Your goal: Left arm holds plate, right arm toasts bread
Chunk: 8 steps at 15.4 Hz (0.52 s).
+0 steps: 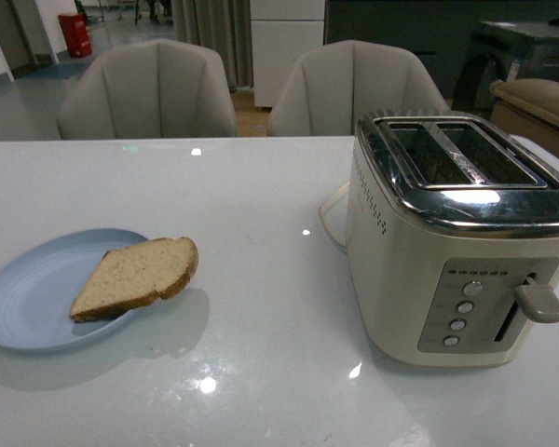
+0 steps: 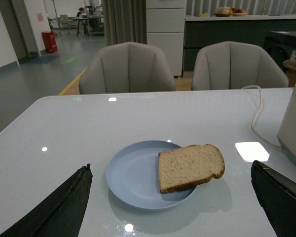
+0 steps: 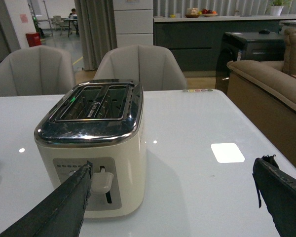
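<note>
Your left gripper (image 2: 171, 167) and right gripper (image 3: 172, 164) are both spread wide, holding nothing. The bread (image 1: 135, 277) lies on the plate (image 1: 28, 298), sticking over its rim. Tip the plate and the bread may slide off.

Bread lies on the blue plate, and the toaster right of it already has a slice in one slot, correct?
No: both slots of the toaster are empty, as the front view shows. The bread does lie on the plate.
</note>
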Tool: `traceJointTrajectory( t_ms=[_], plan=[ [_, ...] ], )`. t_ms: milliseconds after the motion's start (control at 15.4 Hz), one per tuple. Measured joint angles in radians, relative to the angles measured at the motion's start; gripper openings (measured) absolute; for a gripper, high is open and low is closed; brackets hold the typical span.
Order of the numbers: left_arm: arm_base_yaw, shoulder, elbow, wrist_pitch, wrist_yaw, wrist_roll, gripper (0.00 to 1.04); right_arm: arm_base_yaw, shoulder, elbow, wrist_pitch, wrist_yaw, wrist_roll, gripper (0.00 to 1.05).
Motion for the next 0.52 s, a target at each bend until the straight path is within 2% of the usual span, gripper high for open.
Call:
traceJointTrajectory(
  t_ms=[521],
  plan=[
    [0.000, 0.000, 0.000, 0.000, 0.000, 0.000, 0.98, 0.000, 0.000, 0.000, 0.000, 0.000, 0.000, 0.98]
  ],
)
